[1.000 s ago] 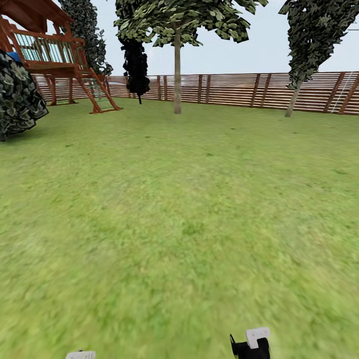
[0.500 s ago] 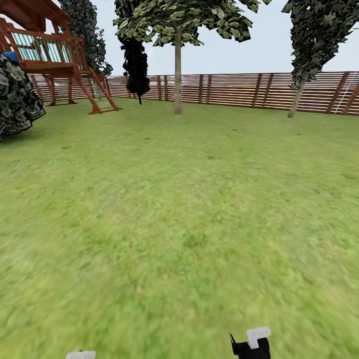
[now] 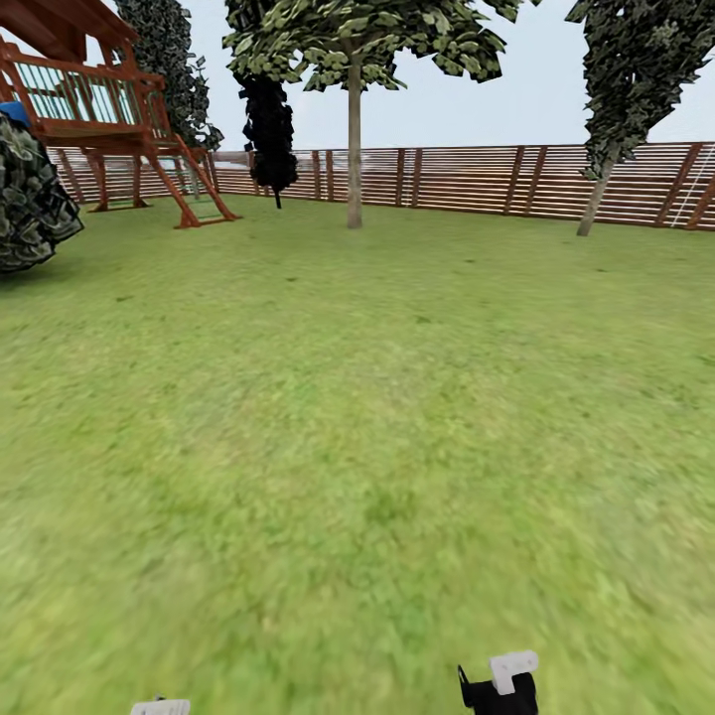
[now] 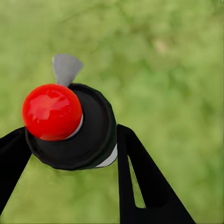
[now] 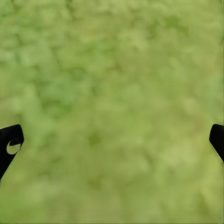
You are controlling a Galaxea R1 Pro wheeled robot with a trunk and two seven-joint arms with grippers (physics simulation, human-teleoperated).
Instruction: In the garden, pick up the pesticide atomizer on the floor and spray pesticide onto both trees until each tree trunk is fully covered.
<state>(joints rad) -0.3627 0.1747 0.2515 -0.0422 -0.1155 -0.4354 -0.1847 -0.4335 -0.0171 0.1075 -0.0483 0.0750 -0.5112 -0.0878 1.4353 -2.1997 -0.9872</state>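
Over the lawn: grass [image 3: 357, 447] is seen ahead, with a slat fence [image 3: 477, 179] at the far edge and a wooden playhouse [image 3: 89, 99] at far left.
Left gripper [image 4: 70, 140]: closed on the spray bottle [image 4: 74, 128]; its black body is clamped between both fingers [image 4: 140, 182], red knob toward the camera, grey nozzle tab beyond it.
Right gripper [image 5: 112, 140]: held wide open, nothing between the tips, only grass beneath.
Bottle location: off the ground, carried in the left gripper.
Tree [image 3: 354, 129]: a bare trunk is seen straight ahead by the fence, well apart from the robot; no white specks can be made out on it.
Step judged: pickup done, transit toward a trunk in hand.
Next move: the base is to be brought close and the nozzle aimed at the trunk.
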